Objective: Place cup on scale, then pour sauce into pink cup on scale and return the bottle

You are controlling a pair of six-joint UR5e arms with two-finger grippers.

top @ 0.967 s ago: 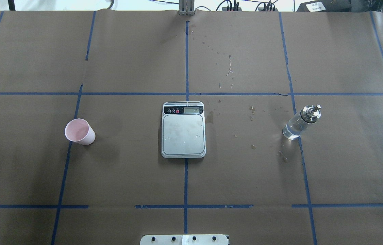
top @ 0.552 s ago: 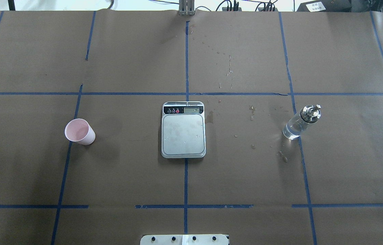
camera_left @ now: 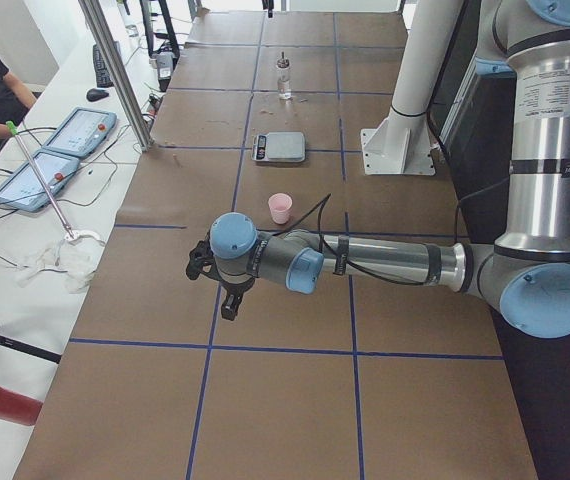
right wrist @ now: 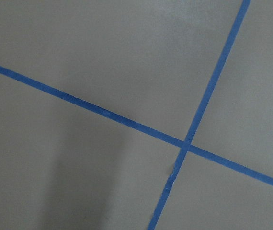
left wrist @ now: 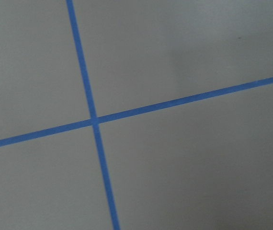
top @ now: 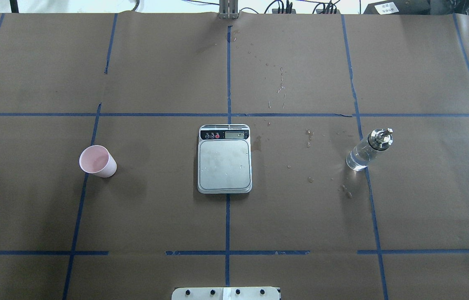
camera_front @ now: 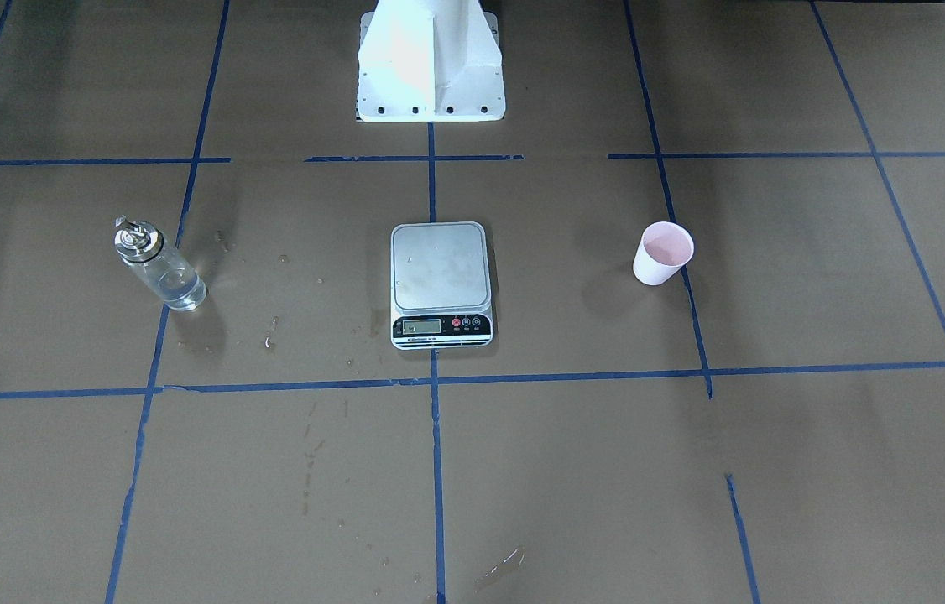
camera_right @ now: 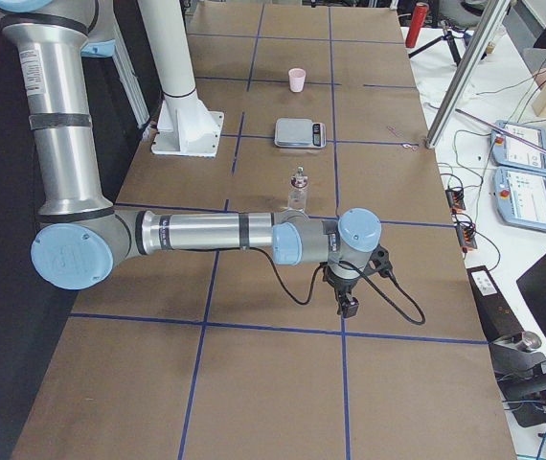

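Observation:
The pink cup (top: 97, 161) stands upright on the table left of the scale (top: 224, 163), and also shows in the front-facing view (camera_front: 662, 252). The scale's steel plate carries nothing. The clear glass bottle (top: 368, 149) with its silver spout cap stands right of the scale, with clear sauce (top: 357, 160) inside. My left gripper (camera_left: 227, 300) hangs over the table well out from the cup, towards the table's end. My right gripper (camera_right: 348, 302) hangs beyond the bottle at the other end. Both are open. Both wrist views show only table paper and tape.
Brown paper with blue tape lines (top: 228, 221) covers the table. Small wet spots (top: 309, 179) lie between scale and bottle. The robot's white base (camera_front: 430, 59) stands on the near side of the scale. Tablets (camera_left: 50, 175) and cables lie on a side bench, where an operator sits.

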